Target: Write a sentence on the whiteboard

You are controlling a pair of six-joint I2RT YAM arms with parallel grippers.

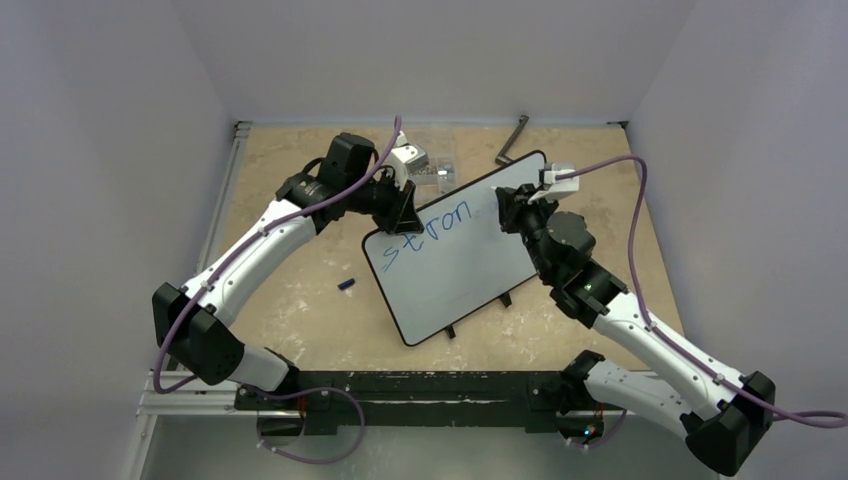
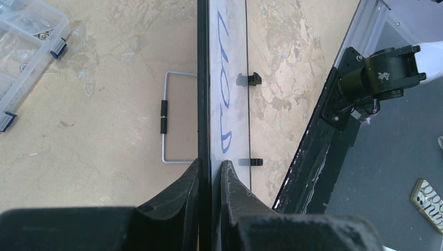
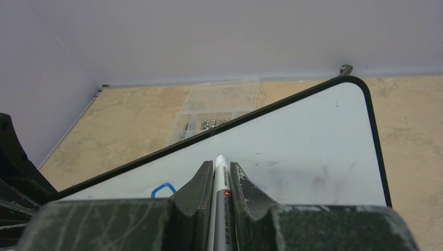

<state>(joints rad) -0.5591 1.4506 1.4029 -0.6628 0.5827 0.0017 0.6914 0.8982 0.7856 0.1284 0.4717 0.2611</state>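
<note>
Glossy white black-framed whiteboard (image 1: 455,280): blue handwritten sentence (image 1: 432,228) reads "stron", mid-writing; left gripper (image 2: 210,171) clamps board edge, right gripper (image 3: 219,168) pinches white marker (image 3: 221,180). Next: likely tip down beside last letter.

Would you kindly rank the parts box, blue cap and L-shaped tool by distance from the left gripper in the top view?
1. Parts box, just beyond the left gripper.
2. Blue cap, closer in, to its left.
3. L-shaped tool, far back, to the right.

The whiteboard (image 1: 460,270) is glossy and smooth. The table (image 1: 300,290) is matt, mottled and scuffed. The box (image 2: 23,57) is clear plastic. The right gripper (image 3: 221,168) has scratched matt black fingers (image 3: 194,201); the marker (image 3: 221,204) is smooth white plastic.
</note>
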